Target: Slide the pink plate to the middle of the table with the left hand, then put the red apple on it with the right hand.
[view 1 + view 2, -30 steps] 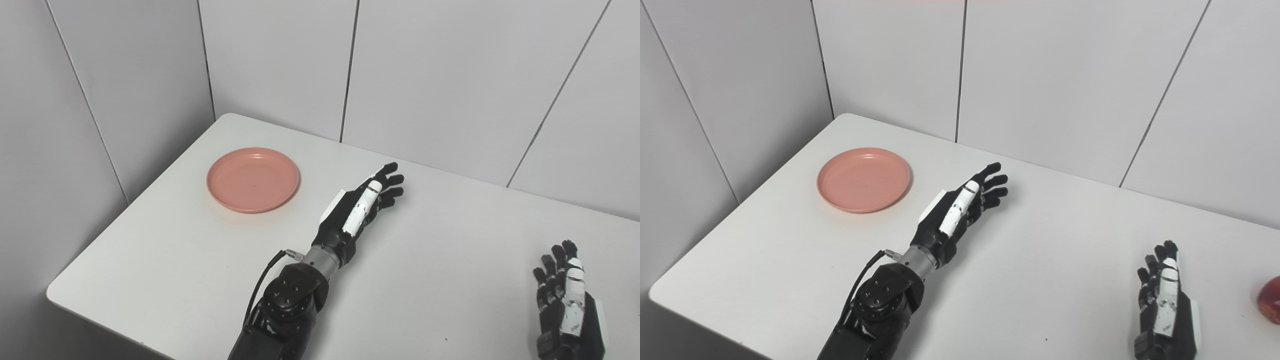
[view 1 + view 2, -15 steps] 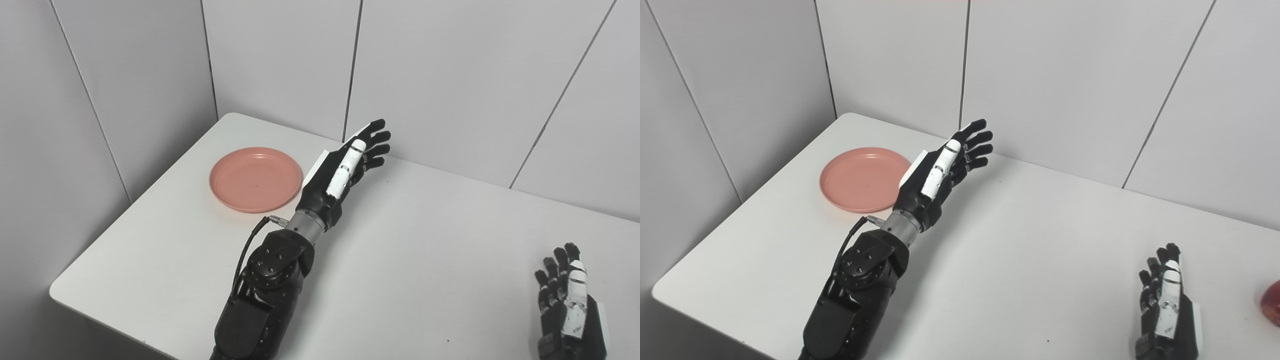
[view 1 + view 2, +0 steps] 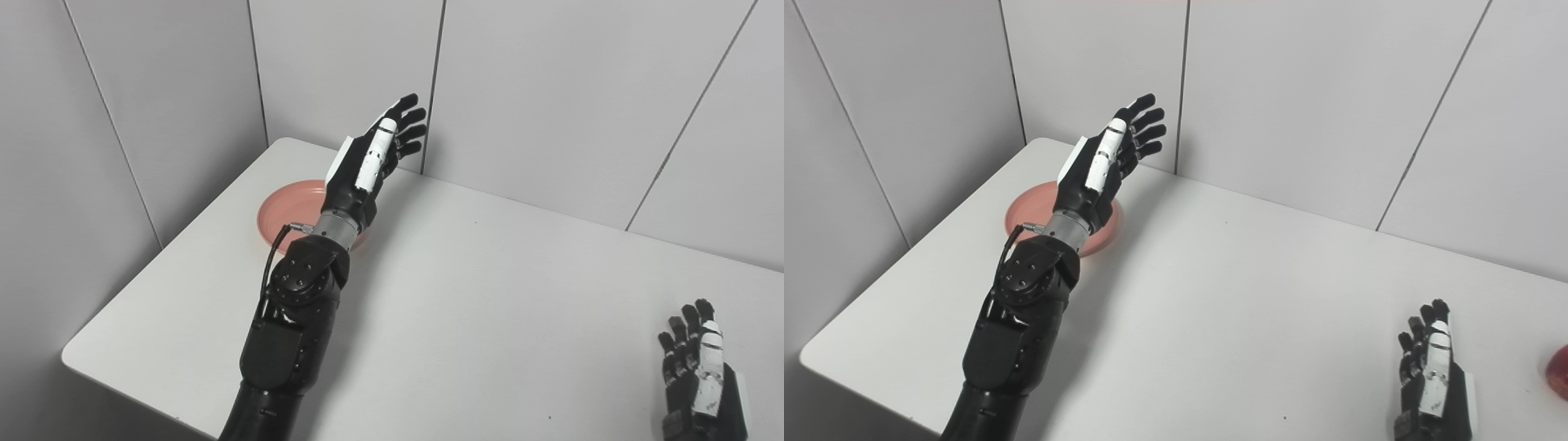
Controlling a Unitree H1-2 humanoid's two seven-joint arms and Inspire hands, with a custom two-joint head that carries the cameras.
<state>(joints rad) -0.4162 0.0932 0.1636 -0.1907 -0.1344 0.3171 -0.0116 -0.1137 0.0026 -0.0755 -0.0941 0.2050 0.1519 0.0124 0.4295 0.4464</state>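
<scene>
The right hand (image 3: 1433, 380) rests nearest on the tabletop (image 3: 1243, 306), fingers spread, unmoved, the red apple (image 3: 1558, 372) just right. Farther off, the left hand (image 3: 367, 162), spread and empty, has lifted above the pink plate (image 3: 285, 211), which stays far-left.

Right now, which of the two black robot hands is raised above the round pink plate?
The left hand, fingers spread above the pink plate; the right hand sits low by the table's near edge.

My left hand (image 3: 367, 162) is hovering over the plate (image 3: 278, 211) at far left; apple (image 3: 1559, 372) is sitting far right, beside my right hand (image 3: 1433, 376).
</scene>
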